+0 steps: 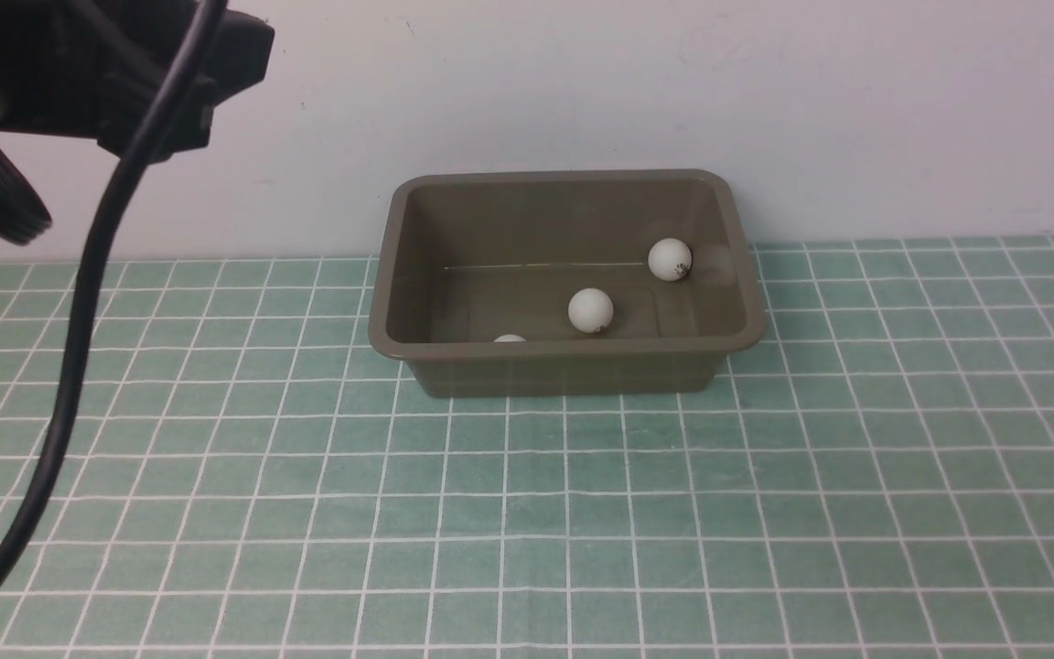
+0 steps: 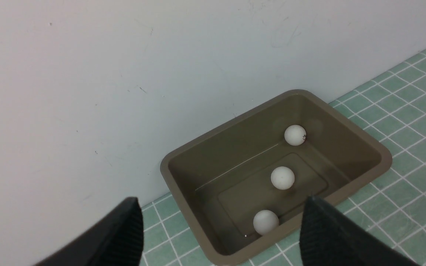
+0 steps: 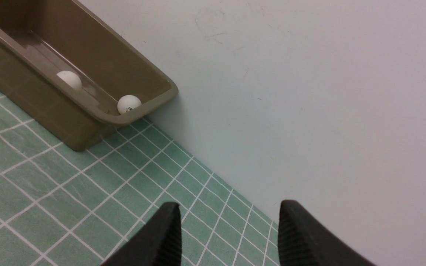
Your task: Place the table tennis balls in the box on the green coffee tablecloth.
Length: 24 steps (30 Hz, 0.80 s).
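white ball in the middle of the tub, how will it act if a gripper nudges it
The white ball is round and sits loose on the tub's floor, so it would probably roll at a light push. The sloping walls should likely stop it. Its smooth matte surface suggests a light, hollow ball, perhaps a bit slippery.

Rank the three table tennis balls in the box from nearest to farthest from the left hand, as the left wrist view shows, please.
1. Front-left ball, closest to the robot.
2. Middle ball, between the others.
3. Back-right ball, farthest back.
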Tool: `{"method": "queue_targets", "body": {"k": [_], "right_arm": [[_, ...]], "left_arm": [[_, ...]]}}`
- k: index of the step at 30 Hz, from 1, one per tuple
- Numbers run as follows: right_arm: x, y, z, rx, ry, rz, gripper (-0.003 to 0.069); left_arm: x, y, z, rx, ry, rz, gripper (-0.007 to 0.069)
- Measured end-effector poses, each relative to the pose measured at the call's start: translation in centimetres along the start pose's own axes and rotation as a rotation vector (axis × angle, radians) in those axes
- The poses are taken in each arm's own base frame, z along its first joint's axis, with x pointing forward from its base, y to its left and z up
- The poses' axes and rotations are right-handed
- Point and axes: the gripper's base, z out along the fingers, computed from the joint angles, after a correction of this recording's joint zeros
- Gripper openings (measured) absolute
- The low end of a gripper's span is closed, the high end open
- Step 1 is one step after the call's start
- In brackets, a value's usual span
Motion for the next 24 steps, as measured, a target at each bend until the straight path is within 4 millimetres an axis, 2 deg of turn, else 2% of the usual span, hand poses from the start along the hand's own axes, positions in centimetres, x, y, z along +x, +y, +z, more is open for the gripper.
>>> {"method": "queue_targets", "body": {"k": [2,5,10,18,24], "right_arm": [[0.0,0.0,0.0,0.0,0.0,0.0,0.0336],[0.0,0.0,0.0,0.0,0.002,0.0,0.0336],[0.0,0.0,0.0,0.0,0.002,0.0,0.0336],[0.0,0.0,0.0,0.0,0.002,0.0,0.0336],[0.0,0.0,0.0,0.0,0.002,0.0,0.0336]], "left_arm": [[0.1,0.0,-0.5,0.002,0.011,-0.003,0.051],[0.5,-0.1,-2.3,0.006,0.031,-0.011,0.051],[0.9,-0.3,-6.8,0.003,0.002,-0.032,0.051],[1.9,-0.3,-11.3,-0.03,-0.05,-0.017,0.051],[4.5,0.2,-13.7,-0.134,-0.076,-0.057,0.051]]}}
